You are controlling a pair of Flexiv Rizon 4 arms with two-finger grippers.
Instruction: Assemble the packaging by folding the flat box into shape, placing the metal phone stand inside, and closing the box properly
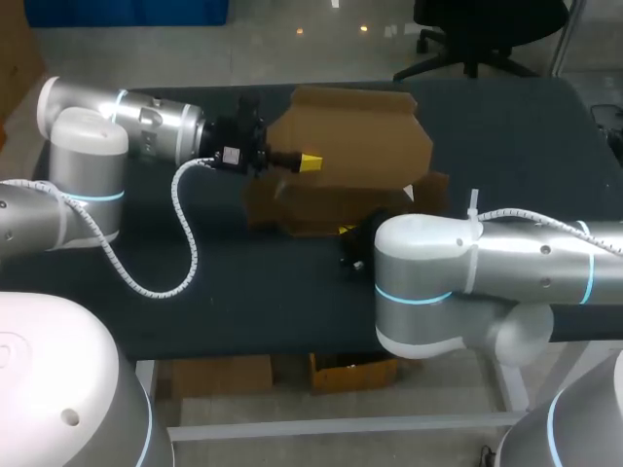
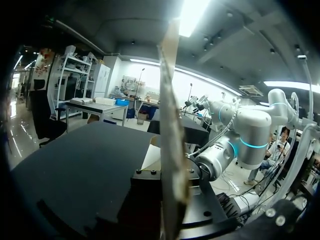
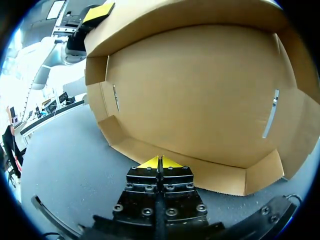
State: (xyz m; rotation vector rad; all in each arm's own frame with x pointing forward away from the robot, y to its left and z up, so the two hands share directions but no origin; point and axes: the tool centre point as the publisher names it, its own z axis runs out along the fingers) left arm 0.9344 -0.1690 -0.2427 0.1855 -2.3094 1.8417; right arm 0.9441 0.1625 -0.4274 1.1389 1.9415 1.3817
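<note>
The brown cardboard box (image 1: 350, 146) stands partly folded at the middle back of the table, one wide flap raised and its lower walls (image 1: 326, 209) on the surface. My left gripper (image 1: 304, 162) is shut on the upper flap's edge. In the left wrist view that panel (image 2: 170, 140) runs edge-on between the fingers (image 2: 146, 176). My right gripper (image 3: 160, 162) is shut on nothing, its yellow tips at the low front flap of the box (image 3: 200, 100), whose open inside faces it. In the head view the right gripper (image 1: 350, 237) is mostly hidden behind its own arm. No metal phone stand is in view.
The dark table (image 1: 243, 282) stretches bare in front and to the left of the box. My left arm's white coiled cable (image 1: 185, 243) hangs over the left part. My right arm's thick elbow (image 1: 428, 282) covers the front right.
</note>
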